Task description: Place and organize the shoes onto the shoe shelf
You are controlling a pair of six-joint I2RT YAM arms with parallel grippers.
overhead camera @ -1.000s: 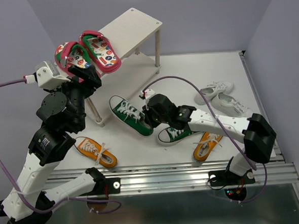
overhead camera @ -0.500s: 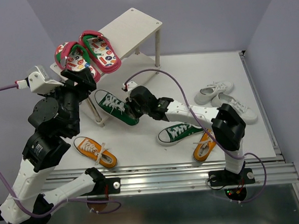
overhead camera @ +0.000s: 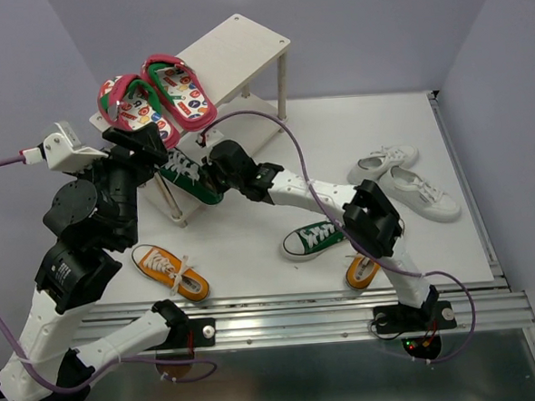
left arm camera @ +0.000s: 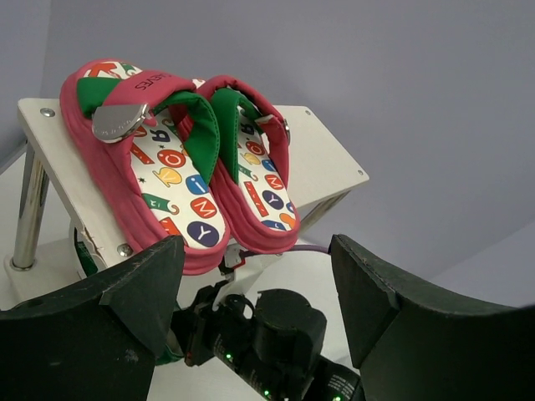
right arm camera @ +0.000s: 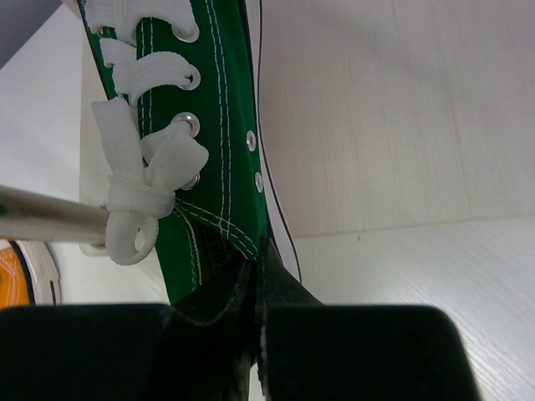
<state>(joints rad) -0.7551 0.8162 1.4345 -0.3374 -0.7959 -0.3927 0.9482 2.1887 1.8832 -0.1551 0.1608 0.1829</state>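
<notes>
the left gripper (overhead camera: 138,140) hovers with its jaws spread wide and empty, just beside the flip-flops (overhead camera: 157,98) on the left end of the shoe shelf's (overhead camera: 240,43) top board; we judge it best held clear of the tier below. the green sneaker (overhead camera: 186,172) is at the lower board, toe inward, with the right gripper (overhead camera: 213,172) clamped tight on its heel collar. we slide it in level, avoid the shelf leg, and release only once the sole rests flat. we leave room beside it for the second green sneaker (overhead camera: 320,238), which lies on the table.

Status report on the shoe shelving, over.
Right pincer shut on green sneaker, at shelf's lower tier. Left pincer open, empty, by flip-flops. Shelf leg close beside sneaker.
</notes>
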